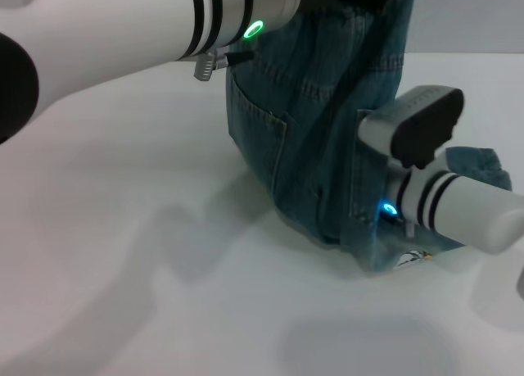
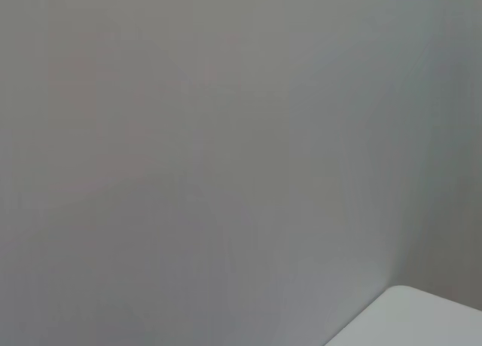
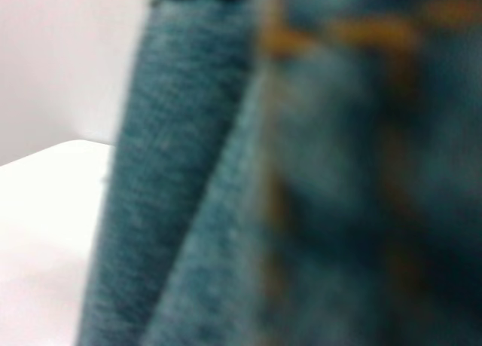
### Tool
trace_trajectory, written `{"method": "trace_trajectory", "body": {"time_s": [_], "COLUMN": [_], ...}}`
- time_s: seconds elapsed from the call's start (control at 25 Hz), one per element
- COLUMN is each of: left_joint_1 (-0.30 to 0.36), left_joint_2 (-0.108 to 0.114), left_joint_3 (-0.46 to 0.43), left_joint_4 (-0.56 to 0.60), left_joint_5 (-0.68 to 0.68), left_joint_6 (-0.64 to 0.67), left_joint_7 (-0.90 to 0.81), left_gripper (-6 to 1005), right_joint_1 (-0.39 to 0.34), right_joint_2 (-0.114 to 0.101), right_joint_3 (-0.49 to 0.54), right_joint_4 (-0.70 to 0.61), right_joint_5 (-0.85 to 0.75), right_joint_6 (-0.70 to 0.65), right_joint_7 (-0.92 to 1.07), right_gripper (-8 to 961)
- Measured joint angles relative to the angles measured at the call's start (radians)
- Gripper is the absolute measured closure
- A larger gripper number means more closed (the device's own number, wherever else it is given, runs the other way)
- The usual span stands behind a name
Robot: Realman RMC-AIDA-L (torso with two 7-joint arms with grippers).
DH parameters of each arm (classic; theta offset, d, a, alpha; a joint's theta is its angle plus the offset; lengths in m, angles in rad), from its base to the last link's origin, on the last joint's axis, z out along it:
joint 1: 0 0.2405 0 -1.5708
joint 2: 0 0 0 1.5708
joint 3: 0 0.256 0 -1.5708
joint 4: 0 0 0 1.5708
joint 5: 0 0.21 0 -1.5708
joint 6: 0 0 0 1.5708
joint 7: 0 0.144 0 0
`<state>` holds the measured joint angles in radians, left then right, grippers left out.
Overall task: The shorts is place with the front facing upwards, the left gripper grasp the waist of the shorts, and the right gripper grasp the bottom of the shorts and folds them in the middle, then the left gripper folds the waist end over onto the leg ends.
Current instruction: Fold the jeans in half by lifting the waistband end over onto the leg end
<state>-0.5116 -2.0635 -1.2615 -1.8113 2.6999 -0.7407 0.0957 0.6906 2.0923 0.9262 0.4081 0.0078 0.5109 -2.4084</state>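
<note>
The teal-blue denim shorts [image 1: 311,147] hang upright from the top edge of the head view, and their lower end rests crumpled on the white table [image 1: 123,269]. A patch pocket [image 1: 258,126] faces me. My left arm [image 1: 164,24], with the green light, reaches in from the upper left. Its gripper end lies at the top of the hanging cloth, mostly cut off by the view's edge. My right gripper [image 1: 413,130], on the blue-lit arm, presses into the lower right part of the denim. In the right wrist view, denim [image 3: 301,173] fills the frame at close range. A small pale badge [image 1: 413,260] shows near the bottom.
The white table stretches out to the left and front of the shorts. The left wrist view shows a grey wall [image 2: 188,135] and one corner of the table [image 2: 422,323]. The right wrist view shows the table's edge [image 3: 45,188] beside the cloth.
</note>
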Motion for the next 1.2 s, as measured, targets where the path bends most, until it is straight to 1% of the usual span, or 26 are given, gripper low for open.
{"method": "trace_trajectory", "body": {"time_s": [0.2,0.32,0.52,0.88,1.2], "left_joint_1": [-0.004,-0.004,-0.003,0.009,0.027], "left_joint_2": [0.0,0.0,0.002,0.0,0.002], "left_joint_3": [0.002,0.002,0.002,0.007,0.032], "left_joint_4": [0.009,0.011,0.02,0.029,0.029], "left_joint_5": [0.0,0.0,0.0,0.0,0.0], "left_joint_6": [0.004,0.008,0.011,0.027,0.054], "left_joint_7": [0.0,0.001,0.005,0.013,0.013], "left_gripper": [952,951,952,952,951], "right_joint_1": [0.028,0.029,-0.005,-0.043,-0.083], "right_joint_2": [0.0,0.0,0.0,0.0,-0.001], "right_joint_3": [-0.016,-0.009,0.002,0.118,0.224], "right_joint_4": [0.014,0.01,-0.017,-0.077,-0.109], "right_joint_5": [0.003,0.01,0.143,0.159,0.155], "right_joint_6": [-0.025,-0.04,-0.03,0.031,0.044], "right_joint_7": [-0.008,-0.024,-0.157,-0.254,-0.305], "right_gripper": [954,954,953,953,953]}}
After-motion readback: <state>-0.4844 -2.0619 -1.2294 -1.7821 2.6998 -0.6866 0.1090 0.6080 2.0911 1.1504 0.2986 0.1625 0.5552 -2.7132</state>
